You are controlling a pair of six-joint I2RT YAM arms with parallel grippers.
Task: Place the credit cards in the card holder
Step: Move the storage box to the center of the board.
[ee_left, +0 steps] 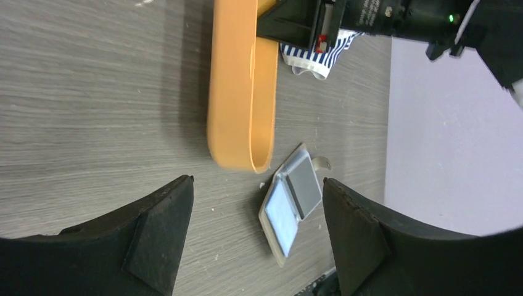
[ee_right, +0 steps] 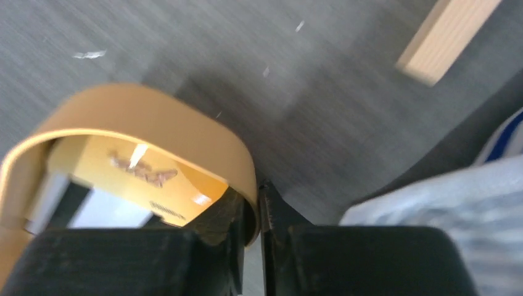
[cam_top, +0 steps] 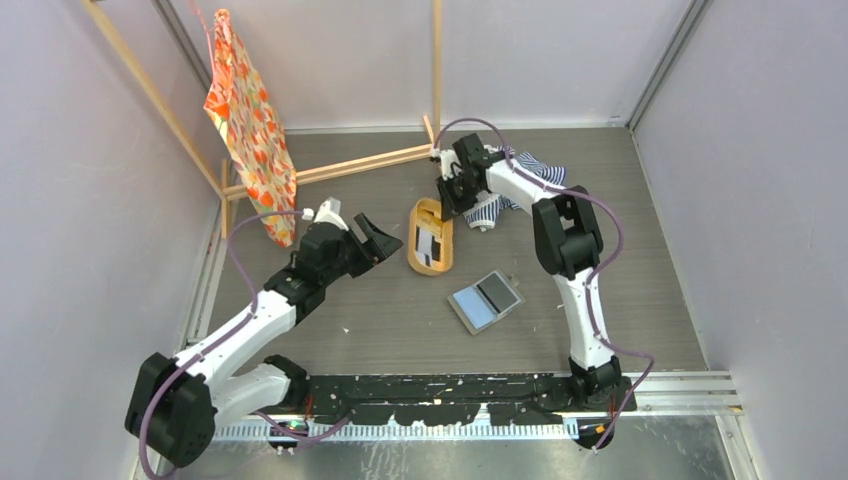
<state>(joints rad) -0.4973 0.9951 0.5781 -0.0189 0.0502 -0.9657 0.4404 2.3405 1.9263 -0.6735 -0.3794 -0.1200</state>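
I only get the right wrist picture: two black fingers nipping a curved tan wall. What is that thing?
Observer: From above it is one end of an oval orange tray, the end farthest from the arm bases. The right gripper is closed on its rim.
Operator: Where is the wallet the cards go into?
Observer: The card holder lies open on the table, apart from the tray and nearer the arm bases.
Operator: And the other arm?
Observer: The left gripper hangs open beside the tray, on its left, with nothing in it.
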